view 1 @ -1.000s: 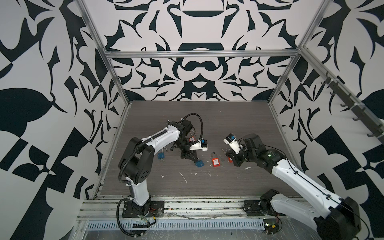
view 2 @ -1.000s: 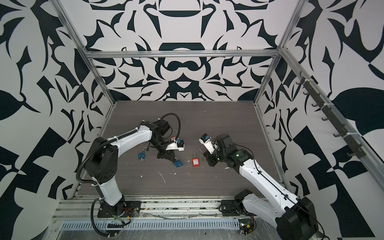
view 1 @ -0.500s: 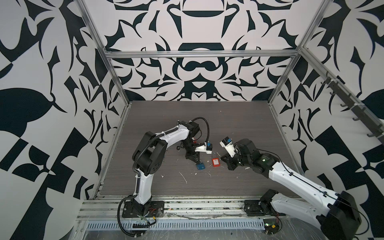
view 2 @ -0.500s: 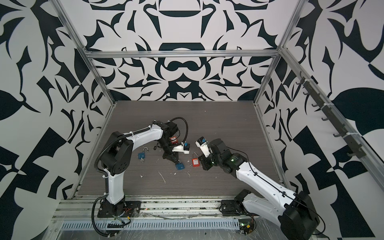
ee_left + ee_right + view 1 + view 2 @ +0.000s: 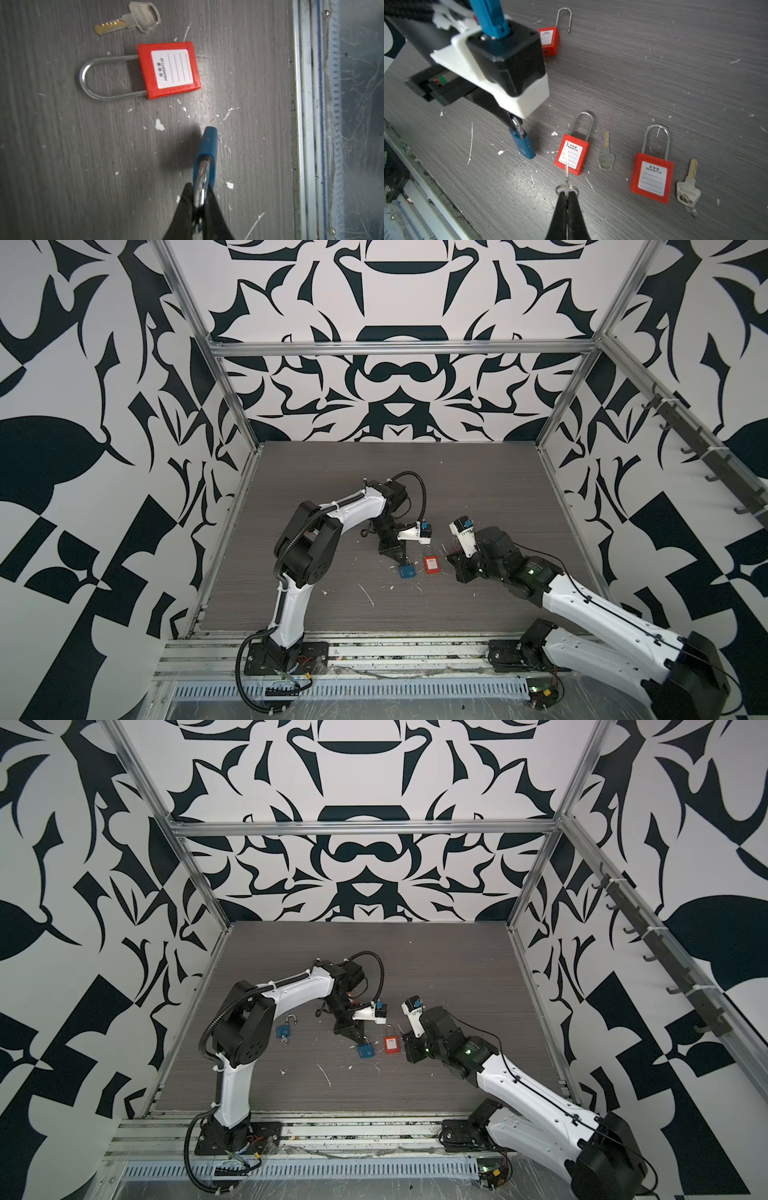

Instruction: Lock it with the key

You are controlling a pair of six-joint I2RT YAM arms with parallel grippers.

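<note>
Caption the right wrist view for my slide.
Right gripper grips a ringed key; left gripper holds the blue padlock by its shackle; red padlocks lie nearby.

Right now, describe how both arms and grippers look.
The left arm and right arm have white shells, black joints and bases, black cables alongside. The left gripper and right gripper are slim, black, tapering to points. Each wrist carries a black-and-white camera block with a blue plug.
</note>
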